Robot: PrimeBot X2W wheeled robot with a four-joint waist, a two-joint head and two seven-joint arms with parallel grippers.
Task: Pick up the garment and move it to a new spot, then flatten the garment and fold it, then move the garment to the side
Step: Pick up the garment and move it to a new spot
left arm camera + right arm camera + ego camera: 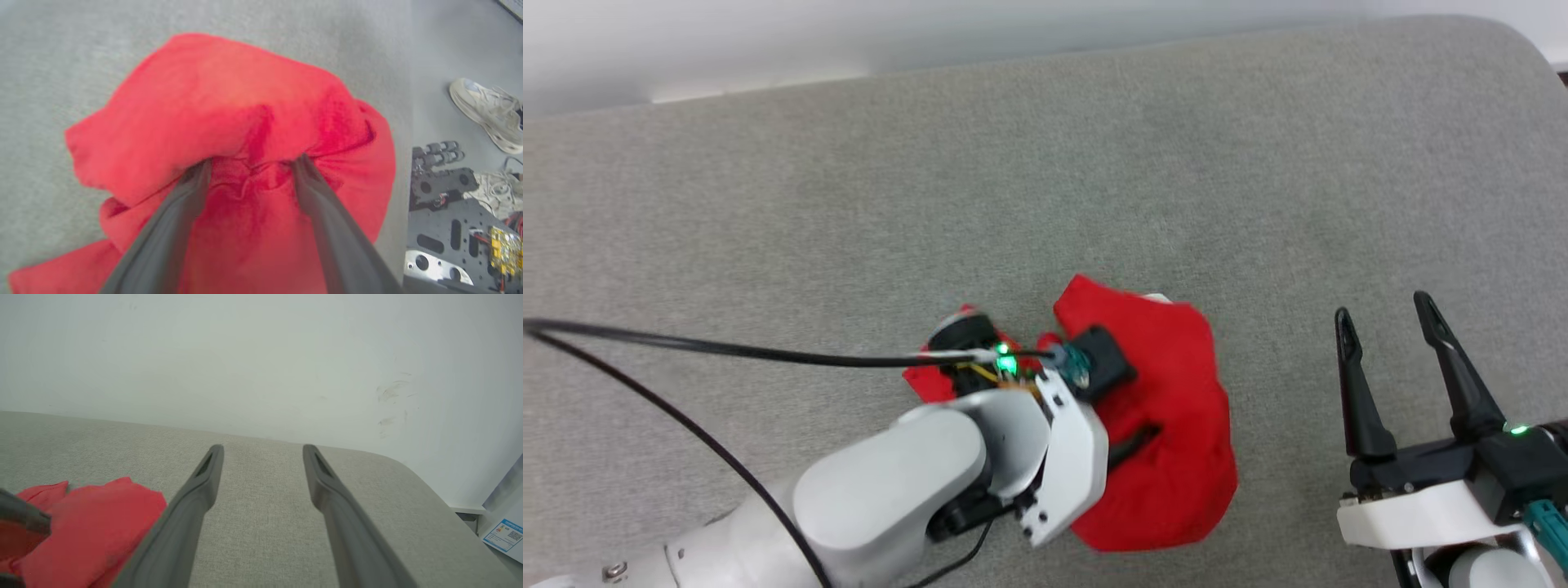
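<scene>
**A:** What does the robot have to work with?

**B:** A grey cloth-covered table, and on it the garment, a crumpled red heap showing its plain face. It looks light, soft and limp. It will likely sag and drag on the table's cloth rather than slide.

**A:** And the hands?

**B:** The left hand stands over the garment, its fingers spread wide and the tips pressed into a bunch of folds, pinching nothing. The right hand hovers well to the right of the garment, wide open and empty.

**A:** Where should it take hold?

**B:** Probably at an outer edge of the garment, on a single layer. A pinch in the middle would likely lift a lump.
</scene>
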